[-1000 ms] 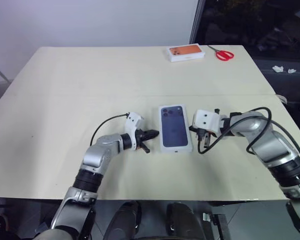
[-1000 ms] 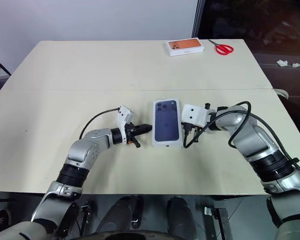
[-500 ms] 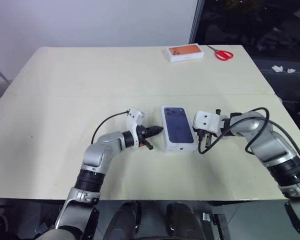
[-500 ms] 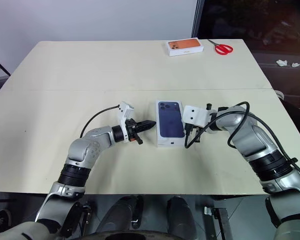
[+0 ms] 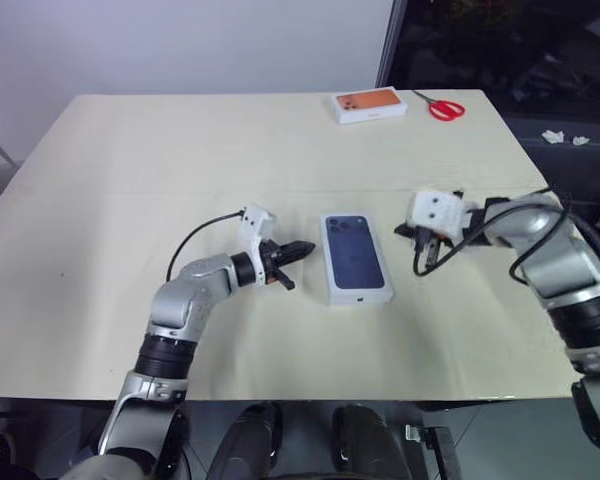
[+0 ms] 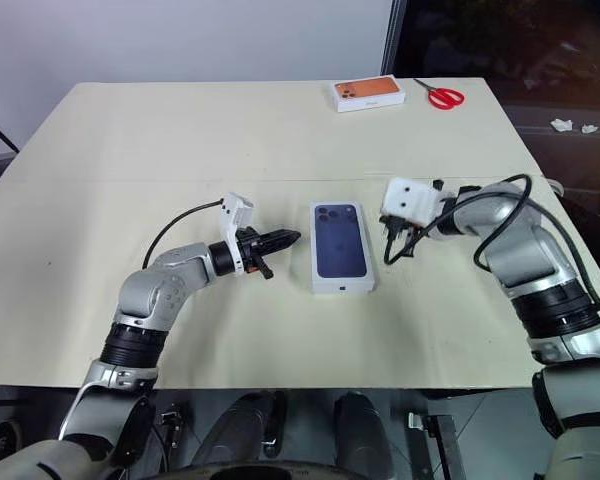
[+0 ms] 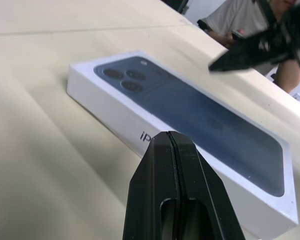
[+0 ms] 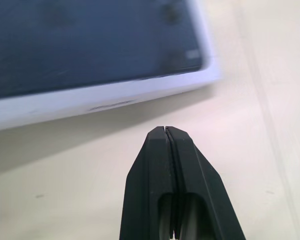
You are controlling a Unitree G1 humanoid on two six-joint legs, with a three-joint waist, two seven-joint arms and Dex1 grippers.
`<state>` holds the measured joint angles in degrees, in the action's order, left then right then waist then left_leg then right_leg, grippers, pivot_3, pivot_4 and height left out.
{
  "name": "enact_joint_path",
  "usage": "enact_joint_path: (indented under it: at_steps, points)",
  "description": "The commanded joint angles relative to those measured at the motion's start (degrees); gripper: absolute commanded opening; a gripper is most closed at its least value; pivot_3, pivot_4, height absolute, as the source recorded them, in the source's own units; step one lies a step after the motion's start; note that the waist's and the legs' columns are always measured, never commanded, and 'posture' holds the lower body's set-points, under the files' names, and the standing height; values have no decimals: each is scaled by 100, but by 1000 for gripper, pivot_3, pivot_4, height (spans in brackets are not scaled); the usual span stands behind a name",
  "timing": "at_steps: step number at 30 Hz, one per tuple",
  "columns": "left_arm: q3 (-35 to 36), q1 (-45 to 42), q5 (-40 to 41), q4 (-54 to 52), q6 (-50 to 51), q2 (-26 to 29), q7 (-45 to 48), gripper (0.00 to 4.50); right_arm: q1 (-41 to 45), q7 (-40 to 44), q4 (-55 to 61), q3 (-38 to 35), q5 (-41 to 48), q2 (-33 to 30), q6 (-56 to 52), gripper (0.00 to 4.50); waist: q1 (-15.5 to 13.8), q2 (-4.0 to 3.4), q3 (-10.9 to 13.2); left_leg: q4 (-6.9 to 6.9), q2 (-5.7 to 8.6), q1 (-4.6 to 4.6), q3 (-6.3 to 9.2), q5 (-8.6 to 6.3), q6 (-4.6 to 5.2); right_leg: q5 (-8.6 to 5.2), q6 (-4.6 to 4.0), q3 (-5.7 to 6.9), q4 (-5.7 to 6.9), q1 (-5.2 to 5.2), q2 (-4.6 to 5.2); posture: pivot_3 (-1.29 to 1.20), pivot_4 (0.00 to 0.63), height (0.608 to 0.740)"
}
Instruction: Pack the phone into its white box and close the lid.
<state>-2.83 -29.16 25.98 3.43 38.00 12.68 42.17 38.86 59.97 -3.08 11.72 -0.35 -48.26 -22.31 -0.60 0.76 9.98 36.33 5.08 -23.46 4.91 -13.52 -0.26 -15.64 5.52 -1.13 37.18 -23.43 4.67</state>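
White lid (image 5: 358, 258) with dark blue phone print; orange-topped box (image 5: 371, 105); red scissors (image 5: 443, 107).

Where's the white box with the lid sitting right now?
In the head views, the closed white box lies flat near the table's middle, between the left end effector and the right end effector, touching neither.

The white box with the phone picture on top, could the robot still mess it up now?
Maybe, in two ways. The lid is on and the box lies flat, but the shut left gripper points level at its side, so a forward move could shove it. The shut right gripper hangs close beside the other side, with a loose cable that might brush the box. I can't tell if the lid is pressed fully down.
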Motion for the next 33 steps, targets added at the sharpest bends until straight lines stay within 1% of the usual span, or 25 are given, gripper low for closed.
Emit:
enact_joint_path:
  at_steps: [1, 2, 4, 6, 8, 10, 12, 15, 17, 21, 22, 23, 24, 25, 27, 30, 31, 32, 33]
  points:
    - [58, -391, 93, -7, -329, -335, -100, 0, 117, 109, 380, -280, 471, 214, -445, 12, -9, 0, 0, 0, 0, 0, 1, 0, 0, 0, 0, -1, 0, 1, 0, 0, 150, 740]
    - [-1, -461, 14, 113, -437, -470, -170, 0, 20, 148, 451, -193, 403, 183, -416, 12, -29, 0, 0, 1, 0, 0, 1, 0, 0, 0, 0, 0, 0, 1, 0, 0, 150, 740]
    - [-355, -464, -265, 295, -607, -650, -172, 0, -371, 336, 637, 108, 138, -59, -83, 12, -56, 3, -2, 6, 4, -2, 5, 0, 0, 0, 0, 4, -5, 7, 3, 0, 150, 740]
    - [-685, -356, -507, 427, -780, -696, -84, 0, -684, 457, 817, 178, 215, -101, -178, 12, -66, 3, -2, 11, 9, -2, 2, 2, -5, 0, 0, 6, -13, 16, 4, 0, 150, 740]
    - [-999, -205, -698, 503, -854, -607, 68, 0, -981, 500, 1034, 259, 220, -133, -207, 12, -8, -1, -3, 15, 13, -2, -12, 1, -4, 0, 0, -5, -13, 14, 6, 0, 150, 740]
    - [-1357, -3, -961, 526, -987, -407, 245, 0, -1239, 457, 1216, 386, 115, -122, -170, 12, 41, 2, -5, 16, 11, 3, -24, 0, -2, 0, 1, -23, -9, 8, 6, 0, 150, 740]
    - [-1590, 167, -1203, 550, -1239, -213, 389, 0, -1313, 361, 1290, 415, 61, -45, -260, 12, 39, 1, -14, 14, -1, 13, -14, -13, 18, 0, 1, -16, -4, 18, -1, 0, 150, 740]
    - [-1527, 188, -1372, 713, -1427, -133, 212, 0, -1237, 350, 1328, 353, 101, 16, -395, 12, 32, 1, -19, -4, -7, 49, -4, -7, 6, -1, 0, -8, -5, 52, -3, 0, 150, 740]
    - [-1353, 161, -1227, 723, -1385, -158, 230, 0, -1096, 254, 1208, 255, 144, 131, -479, 12, 38, 2, -18, -13, -7, 81, -4, -10, 9, -4, 1, -7, -18, 85, -2, 0, 150, 740]
    - [-793, 5, -775, 629, -1172, -238, 148, 0, -627, -36, 934, -161, 542, 606, -1097, 12, 94, 4, -15, -15, -7, 85, -3, -10, 11, -3, 1, -9, -17, 84, -2, 0, 150, 740]
    - [-706, -5, -701, 566, -1131, -203, 188, 518, -531, -72, 856, -276, 690, 705, -1327, 0, 108, 4, -15, -15, -7, 79, -2, -9, 11, -3, 2, -8, -11, 77, -2, 0, 150, 740]
    - [-613, -3, -623, 472, -1071, -135, 245, 797, -448, -114, 788, -411, 856, 801, -1562, 255, 115, 4, -15, -14, -7, 69, -1, -8, 10, -3, 2, -8, -9, 67, -3, 0, 150, 740]
    - [-430, 20, -577, 328, -1096, 23, 255, 1158, -446, -159, 789, -502, 935, 838, -1574, 530, 117, 3, -16, -11, -6, 54, -1, -7, 9, -2, 2, -8, -5, 52, -3, 0, 150, 740]
    - [-303, 36, -548, 230, -1113, 135, 250, 1739, -453, -190, 804, -554, 984, 854, -1568, 902, 116, 4, -15, -8, -5, 34, -1, -6, 7, -1, 1, -9, -1, 31, -3, 0, 150, 740]
    - [-2, 133, -470, 12, -1070, 590, 359, 2765, -454, -216, 829, -755, 1228, 923, -1655, 1876, 128, 6, -14, -2, -4, 2, 2, 3, -8, 0, 0, -8, 4, -4, -3, 0, 150, 740]
    - [384, 374, -245, -290, -1039, 1196, 693, 4348, -357, -177, 869, -1007, 1562, 935, -1806, 3439, 128, 3, -12, -9, -3, 2, -2, 5, -11, 0, 0, -14, 3, -9, -2, 0, 150, 740]
    - [459, 484, -181, -391, -999, 1380, 807, 4500, -348, -146, 868, -1060, 1636, 898, -1803, 3932, 128, 3, -12, -10, -3, 2, -2, -3, 2, 0, 0, -13, 4, -8, -1, 0, 150, 740]
    - [568, 638, -83, -486, -941, 1563, 930, 4500, -378, -66, 877, -1113, 1708, 816, -1762, 4436, 126, 1, -11, -9, -3, 3, -2, -3, 3, 0, 0, -14, 3, -6, 0, 0, 150, 740]
    - [677, 784, 9, -551, -902, 1710, 1033, 4500, -428, 21, 896, -1158, 1769, 721, -1721, 4436, 124, 1, -11, -8, -2, 4, -2, -4, 3, 0, -1, -13, 2, -3, 2, 0, 150, 740]
